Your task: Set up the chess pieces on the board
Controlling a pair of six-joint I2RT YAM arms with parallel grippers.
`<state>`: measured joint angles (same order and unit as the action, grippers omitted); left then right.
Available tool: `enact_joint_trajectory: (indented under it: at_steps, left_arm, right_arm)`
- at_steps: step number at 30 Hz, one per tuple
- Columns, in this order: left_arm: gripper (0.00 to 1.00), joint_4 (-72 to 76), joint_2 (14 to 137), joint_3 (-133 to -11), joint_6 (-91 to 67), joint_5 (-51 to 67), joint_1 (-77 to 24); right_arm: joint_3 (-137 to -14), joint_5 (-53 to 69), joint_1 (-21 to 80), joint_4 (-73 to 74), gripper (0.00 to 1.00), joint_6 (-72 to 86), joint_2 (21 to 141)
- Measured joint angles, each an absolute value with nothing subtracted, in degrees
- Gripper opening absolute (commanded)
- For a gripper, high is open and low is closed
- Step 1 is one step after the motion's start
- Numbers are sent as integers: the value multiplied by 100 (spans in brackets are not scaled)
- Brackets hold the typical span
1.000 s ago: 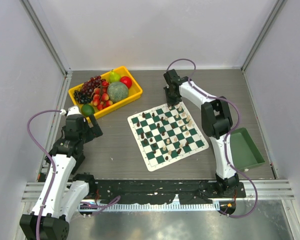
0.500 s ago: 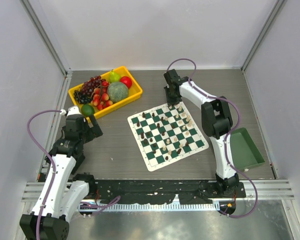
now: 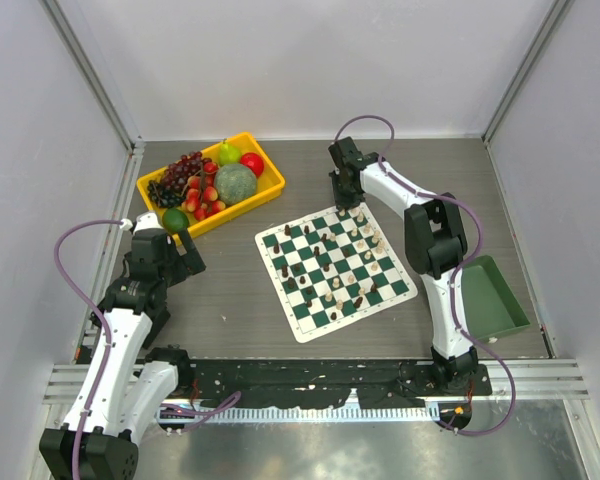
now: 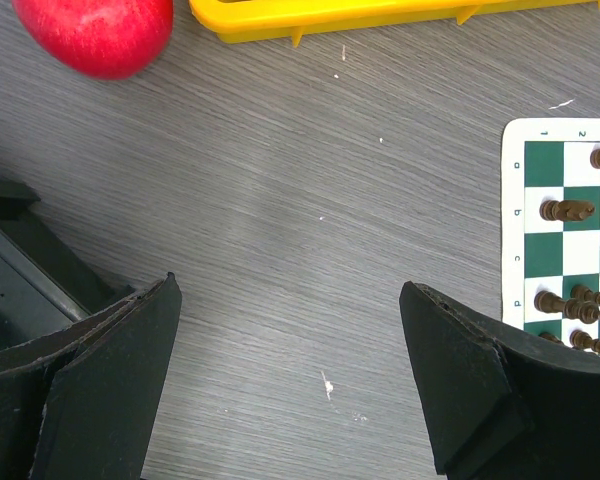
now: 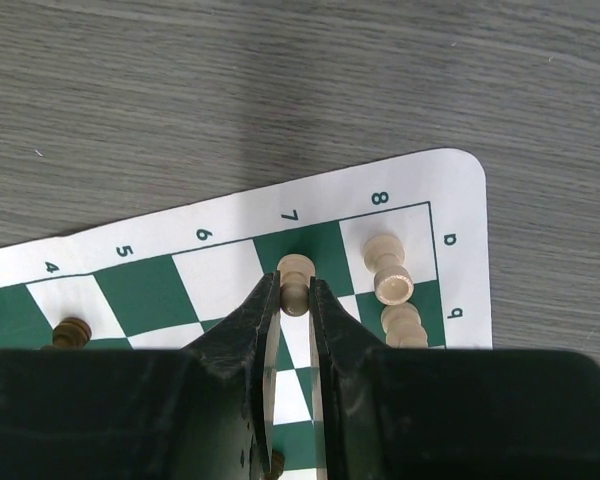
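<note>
The board (image 3: 311, 331) lies tilted at the table's middle, with dark and cream chess pieces (image 3: 332, 271) scattered on it. My right gripper (image 3: 344, 204) is at the board's far corner. In the right wrist view it (image 5: 294, 290) is shut on a cream piece (image 5: 296, 266) standing on the green square by the "7" at the board's edge (image 5: 202, 236). Two more cream pieces (image 5: 388, 271) stand just right of it. My left gripper (image 3: 191, 256) is open and empty over bare table (image 4: 290, 300), left of the board (image 4: 513, 200) and its dark pieces (image 4: 566, 210).
A yellow tray (image 3: 271, 181) of fruit stands at the back left, with a lime (image 3: 175, 219) in it. A red apple (image 4: 95, 30) shows in the left wrist view. A plain green tray (image 3: 491, 296) lies at the right.
The right gripper has shifted very slightly at the board's far corner. The left arm has not moved.
</note>
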<state>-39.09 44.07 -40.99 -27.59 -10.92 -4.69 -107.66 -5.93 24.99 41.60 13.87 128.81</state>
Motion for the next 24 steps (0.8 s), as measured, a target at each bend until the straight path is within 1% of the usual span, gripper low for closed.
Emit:
enact_joint_trajectory:
  at_steps: [7,14,24]
  left_arm:
    - [99,-3909,4407,-4099,-2759,-1092,-469]
    - [99,-3909,4416,-4099,-2759,-1092,-469]
    - [99,-3909,4421,-4099,-2759,-1092,-469]
  right_arm:
    - [-10766,-593,2499,4160,17,1385,12881]
    - [-10766,-591,2499,4163,23,1385,12881]
    - [-10766,-589,2499,4169,27,1382,12881]
